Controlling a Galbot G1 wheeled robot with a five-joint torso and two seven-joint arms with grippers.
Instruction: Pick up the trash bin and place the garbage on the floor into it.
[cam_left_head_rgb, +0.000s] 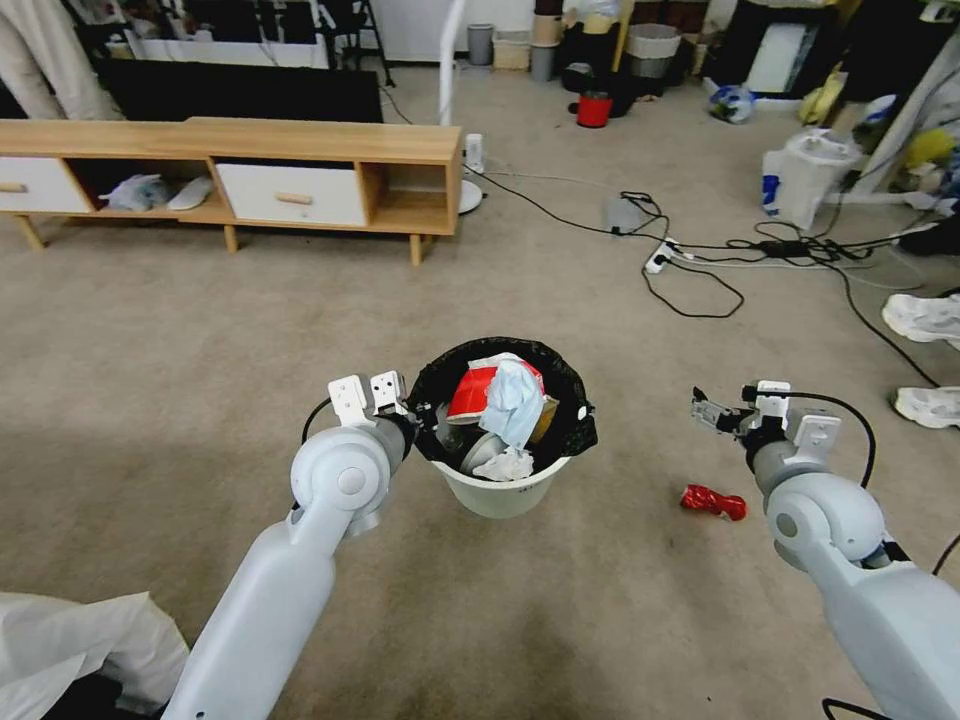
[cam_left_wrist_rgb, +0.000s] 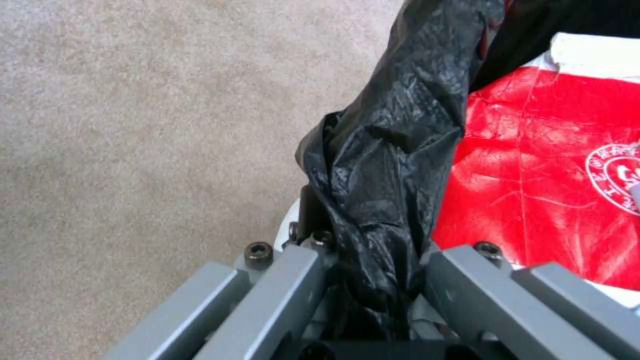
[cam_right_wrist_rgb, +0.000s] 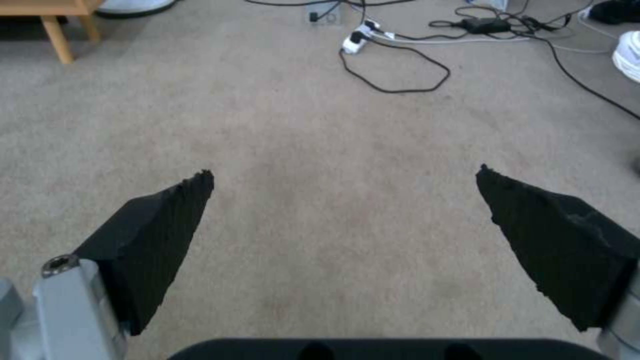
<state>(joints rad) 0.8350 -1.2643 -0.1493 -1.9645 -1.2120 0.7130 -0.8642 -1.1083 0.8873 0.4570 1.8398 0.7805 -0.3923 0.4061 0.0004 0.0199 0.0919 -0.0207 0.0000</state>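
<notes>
Right gripper (cam_left_head_rgb: 712, 412) hung with jaws spread wide over bare carpet at right of centre in the head view. One red wrapper (cam_left_head_rgb: 713, 502) lay just below it in the frame, slightly toward the middle, its long axis running left to right. Clearly the nearer arm was the right one. Left gripper (cam_left_head_rgb: 425, 418) was clamped on the black-bagged rim of the single bin (cam_left_head_rgb: 500, 492), centre frame, which already held a red-white packet (cam_left_head_rgb: 476, 390), a mask (cam_left_head_rgb: 512, 398) and a tissue (cam_left_head_rgb: 505, 466).

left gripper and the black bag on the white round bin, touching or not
Touching. In the left wrist view the left gripper has its fingers closed on the bin's bag-covered rim.
</notes>
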